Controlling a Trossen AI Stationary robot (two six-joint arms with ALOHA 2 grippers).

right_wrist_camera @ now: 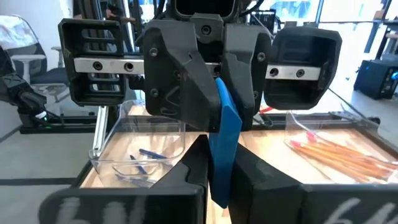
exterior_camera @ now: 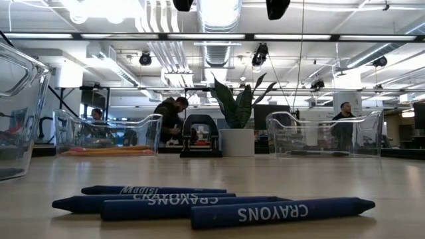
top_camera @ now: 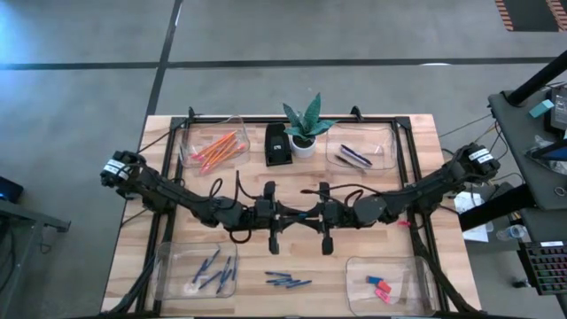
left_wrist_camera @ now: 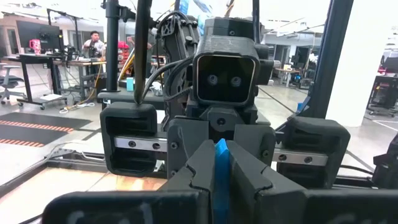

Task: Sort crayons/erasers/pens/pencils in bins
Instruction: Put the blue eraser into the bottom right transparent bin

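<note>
My two grippers meet fingertip to fingertip above the middle of the table, left gripper [top_camera: 288,215] and right gripper [top_camera: 307,215] pointing level at each other. Both are shut on one blue eraser [right_wrist_camera: 225,127], a flat block standing on edge between them. In the left wrist view the eraser [left_wrist_camera: 221,155] shows as a thin blue strip. Several blue crayons [top_camera: 288,282] lie on the table near the front edge, also close up in the low view [exterior_camera: 199,202]. Orange pencils [top_camera: 215,148] lie in the far left bin [top_camera: 190,133]. My left gripper pinches one end of the eraser [left_wrist_camera: 221,171] between its two fingers, coming level from the table's left. The eraser is lifted clear of the table. My right gripper pinches the other end [right_wrist_camera: 219,177] between its two fingers, level from the table's right, with the eraser on edge.
A black box [top_camera: 277,144] and a potted plant [top_camera: 304,133] stand at the far middle. The far right bin [top_camera: 385,142] holds pens [top_camera: 354,157]. The near left bin [top_camera: 173,283] holds dark sticks. The near right bin [top_camera: 407,266] holds erasers [top_camera: 379,285]. People sit beyond the table.
</note>
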